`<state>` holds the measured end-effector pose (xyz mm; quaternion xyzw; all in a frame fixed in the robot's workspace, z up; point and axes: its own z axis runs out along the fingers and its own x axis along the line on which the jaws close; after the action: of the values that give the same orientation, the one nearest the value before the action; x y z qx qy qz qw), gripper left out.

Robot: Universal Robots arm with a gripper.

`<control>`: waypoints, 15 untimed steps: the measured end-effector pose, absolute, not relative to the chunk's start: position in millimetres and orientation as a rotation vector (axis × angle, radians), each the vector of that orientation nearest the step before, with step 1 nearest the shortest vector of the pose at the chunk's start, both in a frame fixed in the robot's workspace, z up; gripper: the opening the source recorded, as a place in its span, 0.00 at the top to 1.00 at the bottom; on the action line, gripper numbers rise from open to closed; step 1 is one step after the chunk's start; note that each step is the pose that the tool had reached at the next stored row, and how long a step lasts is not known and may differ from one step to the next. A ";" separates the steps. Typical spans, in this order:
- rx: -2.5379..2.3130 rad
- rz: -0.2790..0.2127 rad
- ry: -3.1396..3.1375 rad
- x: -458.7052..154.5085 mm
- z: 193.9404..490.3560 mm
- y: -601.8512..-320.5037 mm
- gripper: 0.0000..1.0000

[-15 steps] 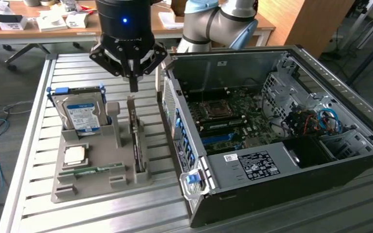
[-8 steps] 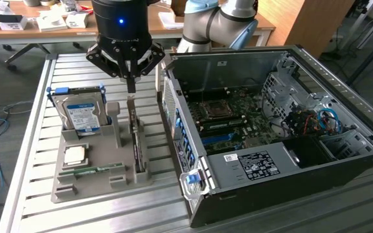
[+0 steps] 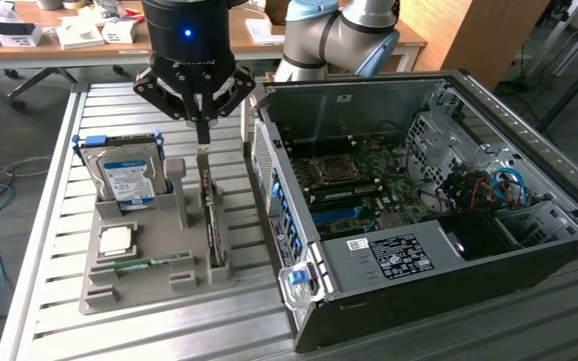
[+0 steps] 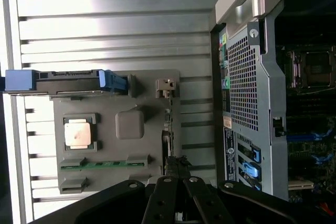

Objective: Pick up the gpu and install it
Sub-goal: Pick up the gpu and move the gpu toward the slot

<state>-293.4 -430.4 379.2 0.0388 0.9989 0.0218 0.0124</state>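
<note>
**Desk:** Where's the gpu [image 3: 211, 222] on your screen?

**Me:** It stands on edge in a slot of the grey holder [image 3: 148, 292], on the side towards the open computer case [image 3: 369, 301]. I see it as a thin dark strip with a pale bracket at the far end. Its lower edge is sunk in the slot, so I can't read the connector.

**Desk:** And the fingers?

**Me:** The gripper [image 3: 202, 141] hangs straight over that bracket end, its fingers drawn together into one narrow point that is still above the top of the bracket. I take that as fingers shut on nothing, with the card not held. From the wrist view the gripper body covers the card's near end too.

**Desk:** Anything else hard to read?

**Me:** The arm is cut off at the exterior view's top edge. The hard drive [image 3: 129, 177] stands upright in the holder, well apart from the card. I can make out the board slots inside the case.
</note>
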 end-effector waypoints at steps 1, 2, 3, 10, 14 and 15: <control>0.121 0.068 3.114 -293.4 379.2 -430.4 0.89; 0.121 0.068 3.114 -293.4 379.2 -430.4 0.89; 0.121 0.068 3.114 -293.4 379.2 -430.4 0.89; 0.121 0.068 3.114 -293.5 379.2 -430.4 0.77; 0.121 0.068 3.114 -293.4 379.2 -430.4 0.65; 0.121 0.068 3.114 -293.5 379.2 -430.4 0.59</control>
<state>-293.5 -430.4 379.2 0.0388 0.9989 0.0218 0.0124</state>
